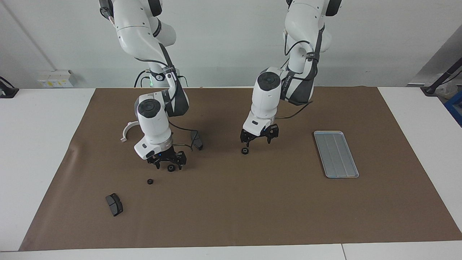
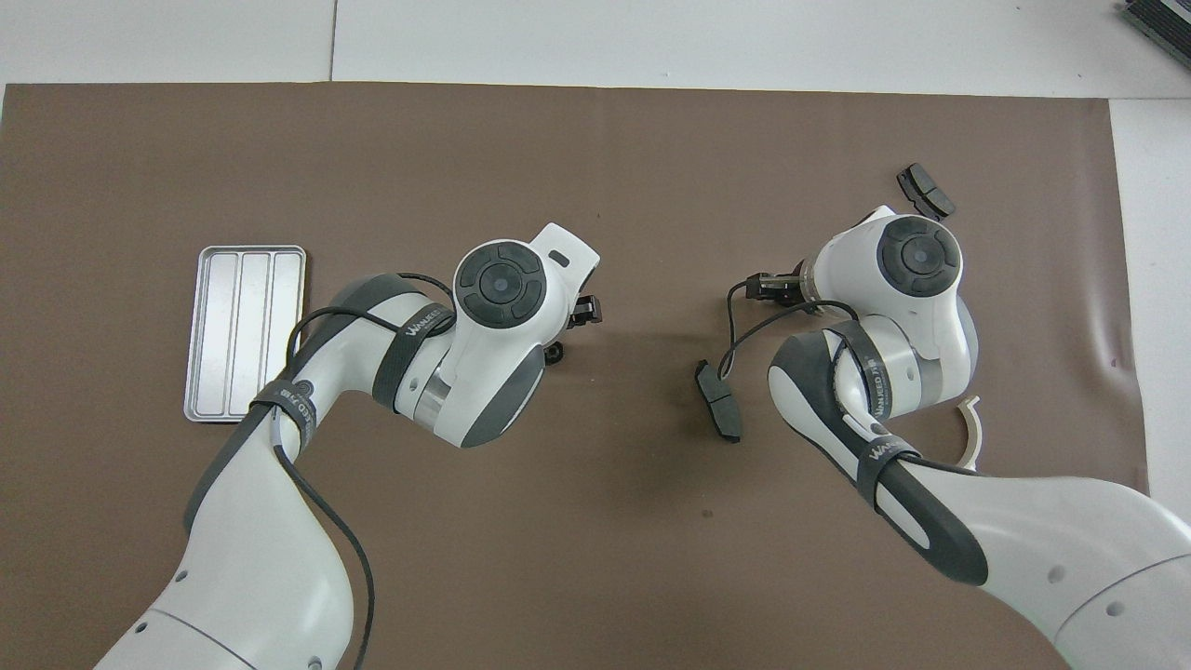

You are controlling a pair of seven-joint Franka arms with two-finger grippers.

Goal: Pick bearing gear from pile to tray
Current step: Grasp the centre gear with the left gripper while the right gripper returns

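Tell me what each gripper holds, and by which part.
Nothing is held. The right gripper straddles a black gear on the mat, fingers apart; the left gripper hangs open over a second gear.

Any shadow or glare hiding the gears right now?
Facing view: soft shadows on the mat under both arms, no glare on the tray; the middle gear, the gear at the right gripper and the loose gear all show. Overhead view: the left arm half covers the middle gear; the right arm hides the other two.
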